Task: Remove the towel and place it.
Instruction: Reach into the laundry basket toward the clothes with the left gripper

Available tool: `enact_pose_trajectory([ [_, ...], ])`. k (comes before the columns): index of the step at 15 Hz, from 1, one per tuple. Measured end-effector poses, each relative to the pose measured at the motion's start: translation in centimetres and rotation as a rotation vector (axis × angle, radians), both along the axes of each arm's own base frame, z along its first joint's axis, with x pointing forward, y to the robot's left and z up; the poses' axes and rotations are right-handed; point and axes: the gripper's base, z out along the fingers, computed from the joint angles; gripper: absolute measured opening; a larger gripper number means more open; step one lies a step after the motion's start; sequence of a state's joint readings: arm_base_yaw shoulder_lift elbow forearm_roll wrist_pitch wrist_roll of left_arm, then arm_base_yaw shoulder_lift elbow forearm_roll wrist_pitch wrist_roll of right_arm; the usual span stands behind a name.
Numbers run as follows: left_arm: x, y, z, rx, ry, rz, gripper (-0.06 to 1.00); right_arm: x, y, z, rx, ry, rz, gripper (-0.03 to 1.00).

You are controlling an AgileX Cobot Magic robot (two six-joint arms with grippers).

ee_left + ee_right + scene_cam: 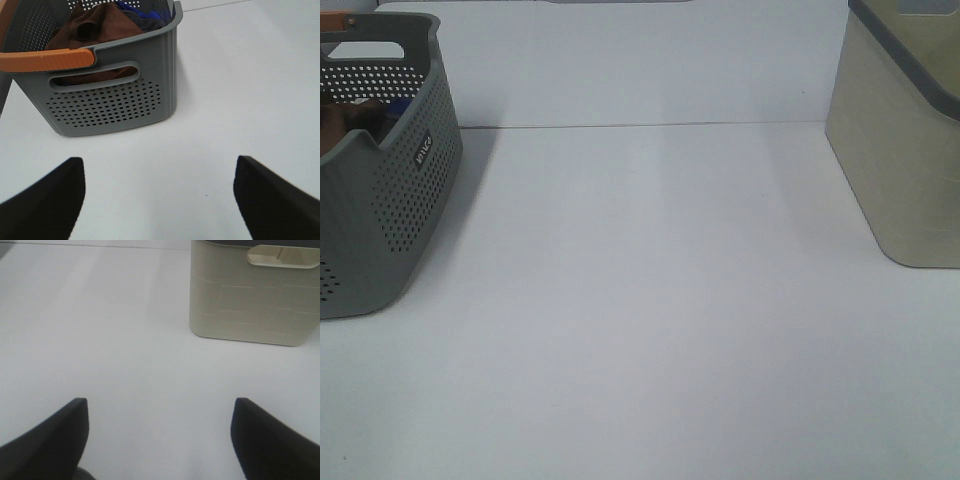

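We see the towel (100,27) bunched inside the grey basket (410,200) at the upper left of the overhead frame. Our left gripper (159,200) and right gripper (159,440) both hang over the table (650,300) with jaws spread wide, holding nothing. A beige bin (900,150) stands at the upper right.

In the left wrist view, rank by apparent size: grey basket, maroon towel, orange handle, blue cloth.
1. Grey perforated plastic basket
2. Maroon plush towel, partly hidden inside the basket
3. Orange curved handle
4. Blue cloth, mostly hidden
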State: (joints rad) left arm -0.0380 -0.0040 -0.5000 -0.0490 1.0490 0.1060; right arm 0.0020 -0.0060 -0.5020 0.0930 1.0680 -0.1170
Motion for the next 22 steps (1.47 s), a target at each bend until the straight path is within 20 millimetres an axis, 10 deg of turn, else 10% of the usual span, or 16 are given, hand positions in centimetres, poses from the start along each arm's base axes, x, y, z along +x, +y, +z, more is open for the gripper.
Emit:
enact_pose_trajectory([
  [22, 0.0, 0.0, 0.0, 0.0, 0.0, 0.0, 0.77, 0.0, 0.0, 0.0, 0.0, 0.0, 0.0, 0.75],
])
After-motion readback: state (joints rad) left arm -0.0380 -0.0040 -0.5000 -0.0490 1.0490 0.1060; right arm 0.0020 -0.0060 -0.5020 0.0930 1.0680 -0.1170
